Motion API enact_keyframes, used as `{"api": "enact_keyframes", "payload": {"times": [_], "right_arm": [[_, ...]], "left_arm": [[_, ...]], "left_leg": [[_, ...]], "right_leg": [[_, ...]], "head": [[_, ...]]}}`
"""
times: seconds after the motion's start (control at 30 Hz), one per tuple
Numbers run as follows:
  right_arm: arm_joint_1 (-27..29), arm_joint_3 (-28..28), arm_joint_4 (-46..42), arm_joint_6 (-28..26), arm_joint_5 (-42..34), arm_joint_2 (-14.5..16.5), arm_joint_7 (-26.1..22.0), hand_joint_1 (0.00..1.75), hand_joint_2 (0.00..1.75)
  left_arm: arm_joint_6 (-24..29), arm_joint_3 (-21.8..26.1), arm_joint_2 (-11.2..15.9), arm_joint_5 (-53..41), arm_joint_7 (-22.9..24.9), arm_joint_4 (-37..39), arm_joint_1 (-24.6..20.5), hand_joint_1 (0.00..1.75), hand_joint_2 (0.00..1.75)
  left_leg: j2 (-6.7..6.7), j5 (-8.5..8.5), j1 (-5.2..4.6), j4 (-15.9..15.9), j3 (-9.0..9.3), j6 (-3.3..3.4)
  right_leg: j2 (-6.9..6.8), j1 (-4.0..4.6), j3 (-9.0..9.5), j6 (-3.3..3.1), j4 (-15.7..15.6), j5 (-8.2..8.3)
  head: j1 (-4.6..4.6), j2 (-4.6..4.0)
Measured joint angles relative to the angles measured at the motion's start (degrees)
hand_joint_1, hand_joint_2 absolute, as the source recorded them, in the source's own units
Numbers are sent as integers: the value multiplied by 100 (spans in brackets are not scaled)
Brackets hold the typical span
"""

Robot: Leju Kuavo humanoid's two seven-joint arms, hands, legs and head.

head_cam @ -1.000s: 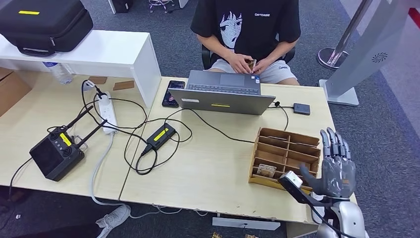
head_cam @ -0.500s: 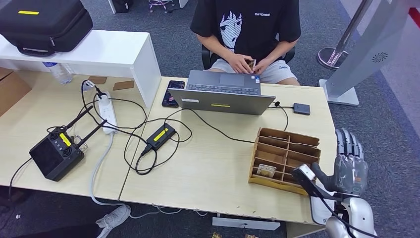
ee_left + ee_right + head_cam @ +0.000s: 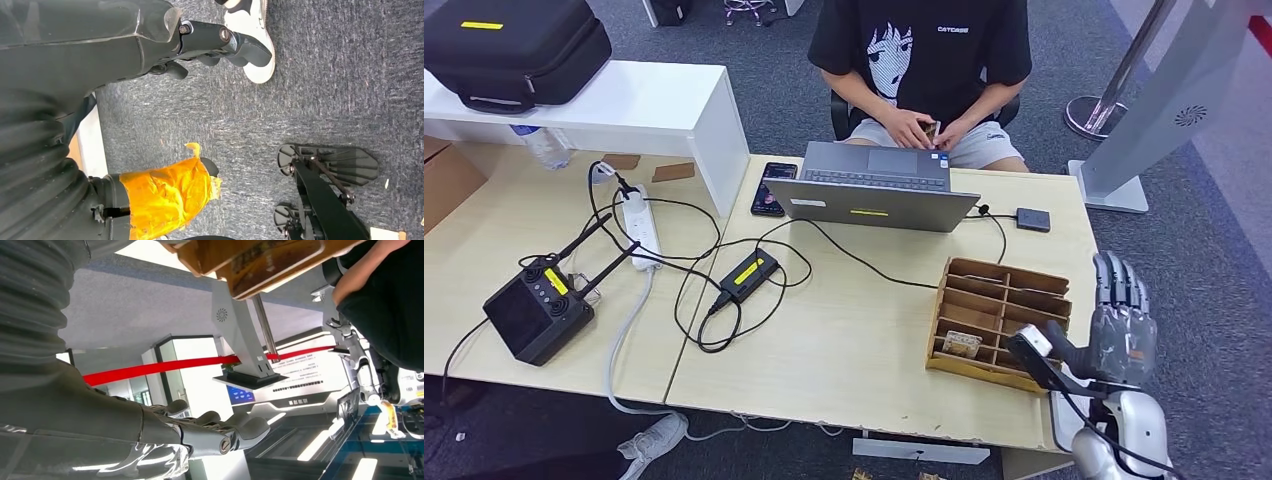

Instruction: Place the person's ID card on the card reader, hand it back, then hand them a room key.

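Right hand (image 3: 1121,325) empty, fingers spread, raised beside wooden tray (image 3: 1000,322) at counter (image 3: 844,340) edge; left hand (image 3: 220,42) hangs empty over carpet.

Two pale wooden tables (image 3: 844,340) stand on grey carpet (image 3: 1194,250).

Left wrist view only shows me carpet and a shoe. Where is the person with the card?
Observer: The person sits behind the laptop, holding a small card in both hands.
Operator: What's the robot's other hand doing?
Observer: The right hand is up beside the table, at its right edge, fingers apart, holding nothing.
Operator: Where are the room keys?
Observer: A wooden divided tray sits next to that hand; one compartment holds a card-like thing.
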Motion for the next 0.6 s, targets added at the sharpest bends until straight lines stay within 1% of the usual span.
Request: {"api": "enact_keyframes", "payload": {"times": [0.37, 0.43, 0.47, 0.5, 0.6], "right_arm": [[-475, 485, 621, 90, -11, 140, 136, 0, 175], [-543, 565, 786, 104, 0, 142, 187, 3, 175], [-573, 597, 860, 105, 9, 142, 216, 10, 175], [-605, 628, 933, 108, 19, 142, 249, 33, 175], [-704, 700, 1134, 140, 47, 142, 352, 128, 175]], "left_arm": [[-27, -84, 0, -50, -8, 0, -9, 0, 175], [-28, -87, 0, -57, -9, 0, -10, 0, 175], [-28, -90, 0, -61, -9, 0, -10, 0, 175], [-28, -92, 1, -64, -9, 0, -9, 0, 175], [-28, -107, 3, -73, -9, 0, -10, 0, 175]], "left_leg": [[-2, 3, 1, 0, 0, -1], [-2, 3, 1, 0, 0, -1], [-2, 3, 1, 0, 0, -1], [-2, 3, 0, 0, 0, -1], [-1, 3, 1, 0, 1, -1]], "right_leg": [[-1, 0, 1, 0, 1, 0], [-1, 0, 1, 0, 1, 0], [-1, 0, 1, 0, 1, 0], [-1, 0, 1, 0, 1, 0], [0, 0, 0, 0, 1, 0]], "head": [[0, 0], [0, 0], [-1, 0], [-1, 0], [-1, 0]]}}
